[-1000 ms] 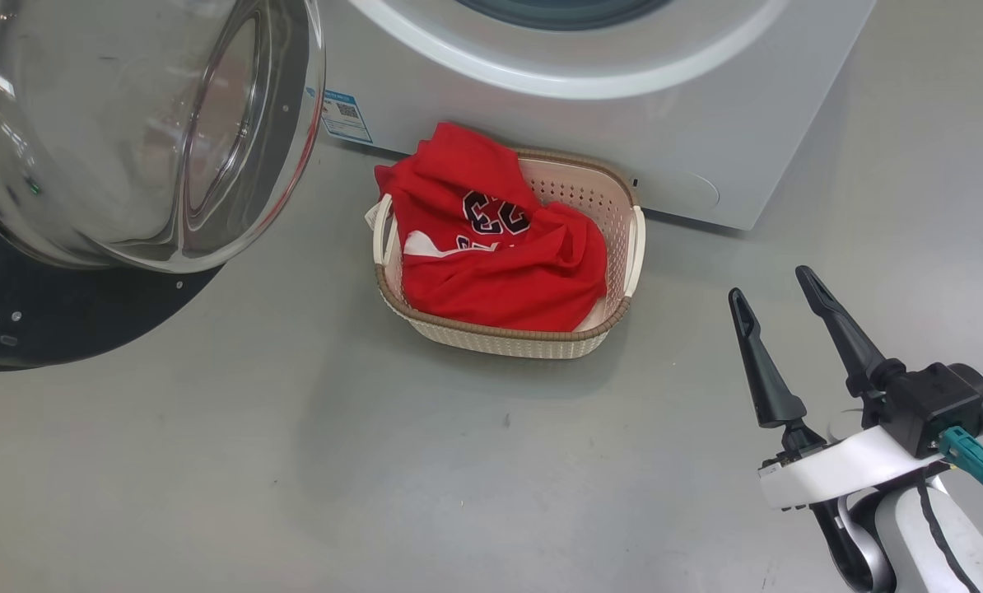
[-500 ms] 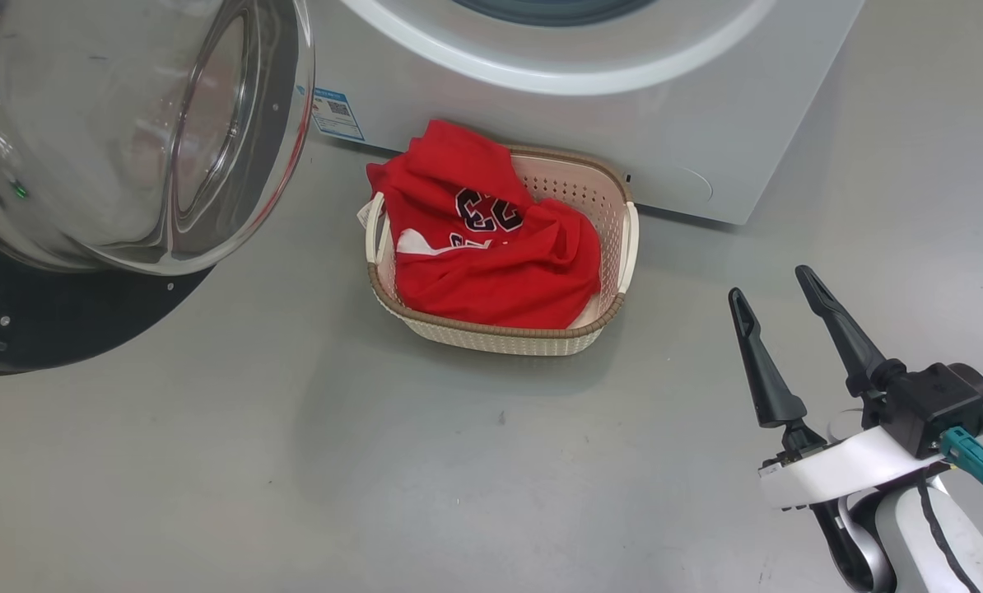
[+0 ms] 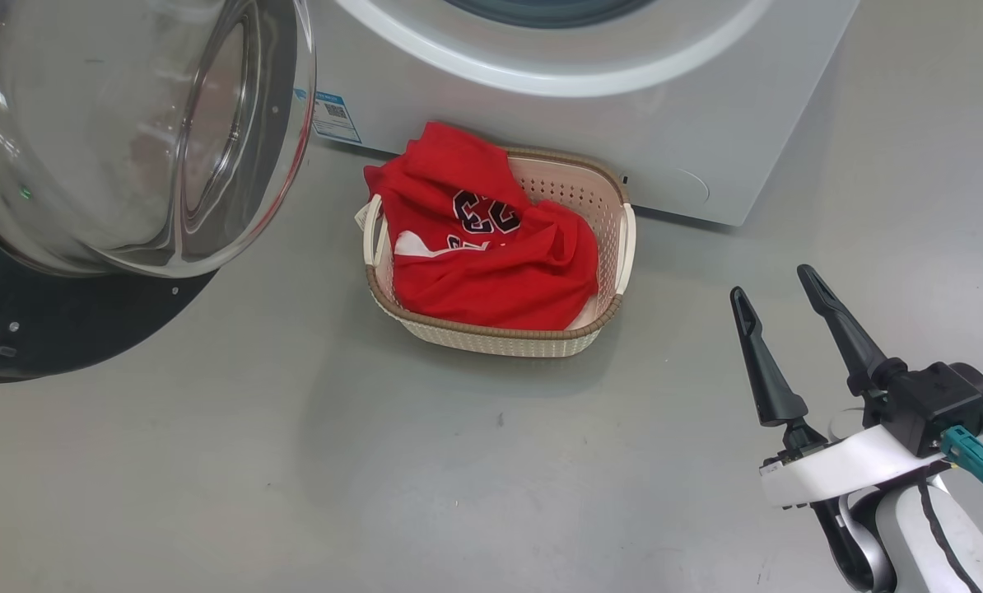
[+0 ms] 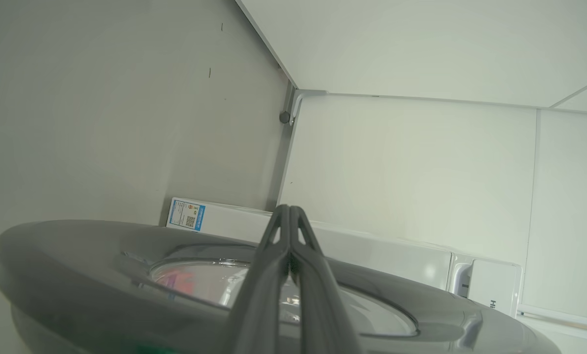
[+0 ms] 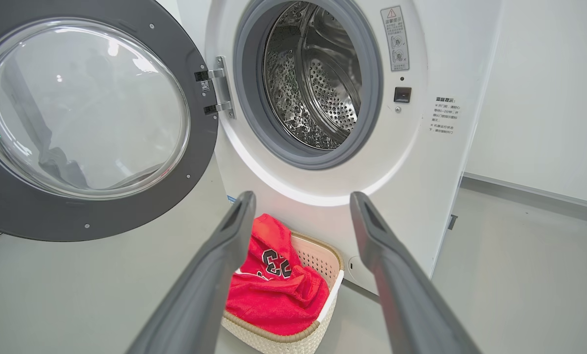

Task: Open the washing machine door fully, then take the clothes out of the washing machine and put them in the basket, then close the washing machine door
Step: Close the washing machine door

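Observation:
The washing machine door (image 3: 47,329) stands swung open at the upper left, its glass bowl (image 3: 129,132) bulging towards me. Red clothes (image 3: 483,255) with dark numbers lie heaped in the cream basket (image 3: 500,331), which sits on the floor against the washing machine (image 3: 623,107). My right gripper (image 3: 771,282) is open and empty, low at the right, well clear of the basket. In the right wrist view the steel drum (image 5: 318,78) shows no clothes, above the clothes (image 5: 274,290) and basket (image 5: 325,305). My left gripper (image 4: 289,209) is shut, empty, just over the door's outer face (image 4: 77,255).
Grey floor (image 3: 376,461) stretches in front of the basket and the machine. A white wall (image 5: 544,98) rises to the right of the machine. A blue sticker (image 3: 331,114) marks the machine's lower front corner, and the door hinge (image 5: 217,91) sits left of the opening.
The whole head picture has shifted slightly left, so the camera moved. The right gripper, basket and clothes hold their places.

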`<state>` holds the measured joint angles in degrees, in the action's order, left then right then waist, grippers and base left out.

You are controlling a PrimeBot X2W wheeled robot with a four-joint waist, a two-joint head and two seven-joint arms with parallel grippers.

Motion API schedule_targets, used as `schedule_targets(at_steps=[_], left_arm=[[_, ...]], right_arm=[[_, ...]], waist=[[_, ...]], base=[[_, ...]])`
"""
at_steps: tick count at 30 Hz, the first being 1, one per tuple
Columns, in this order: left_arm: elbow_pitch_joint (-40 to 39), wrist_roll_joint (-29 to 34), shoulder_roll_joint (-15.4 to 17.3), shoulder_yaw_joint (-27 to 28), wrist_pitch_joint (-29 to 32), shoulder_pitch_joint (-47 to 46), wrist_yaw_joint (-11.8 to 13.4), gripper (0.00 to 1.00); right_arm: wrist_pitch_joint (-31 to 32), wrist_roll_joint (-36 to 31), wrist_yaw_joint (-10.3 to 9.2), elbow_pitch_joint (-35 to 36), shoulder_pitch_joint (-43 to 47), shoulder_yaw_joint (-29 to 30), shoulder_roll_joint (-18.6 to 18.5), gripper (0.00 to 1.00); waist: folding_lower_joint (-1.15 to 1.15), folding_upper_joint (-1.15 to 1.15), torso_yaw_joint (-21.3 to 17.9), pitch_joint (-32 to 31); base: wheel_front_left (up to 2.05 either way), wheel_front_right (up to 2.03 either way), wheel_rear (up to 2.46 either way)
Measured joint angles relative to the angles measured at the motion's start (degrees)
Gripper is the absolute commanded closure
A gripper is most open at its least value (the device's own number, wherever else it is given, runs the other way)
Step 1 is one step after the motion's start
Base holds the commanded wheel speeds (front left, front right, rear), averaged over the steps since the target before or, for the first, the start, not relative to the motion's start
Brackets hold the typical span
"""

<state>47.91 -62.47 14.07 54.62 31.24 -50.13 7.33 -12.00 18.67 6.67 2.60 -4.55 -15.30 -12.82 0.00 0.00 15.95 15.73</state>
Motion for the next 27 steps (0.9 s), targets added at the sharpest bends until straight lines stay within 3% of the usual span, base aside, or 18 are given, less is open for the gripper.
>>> schedule_targets(at_steps=[11,27], left_arm=[[-0.3,0.0,-1.7,-2.7,7.4,0.2,0.0,1.0],[-4.2,-0.2,-7.6,-7.4,18.1,4.2,-1.0,1.0]], right_arm=[[-0.3,0.0,0.01,-0.7,-0.3,0.0,0.1,0.0],[-0.8,0.6,-0.04,-2.0,-0.3,0.2,0.3,0.0]], waist=[[0.0,0.0,0.2,-0.7],[0.0,0.0,1.1,-2.4]], base=[[0.0,0.0,0.0],[0.0,0.0,0.0]])
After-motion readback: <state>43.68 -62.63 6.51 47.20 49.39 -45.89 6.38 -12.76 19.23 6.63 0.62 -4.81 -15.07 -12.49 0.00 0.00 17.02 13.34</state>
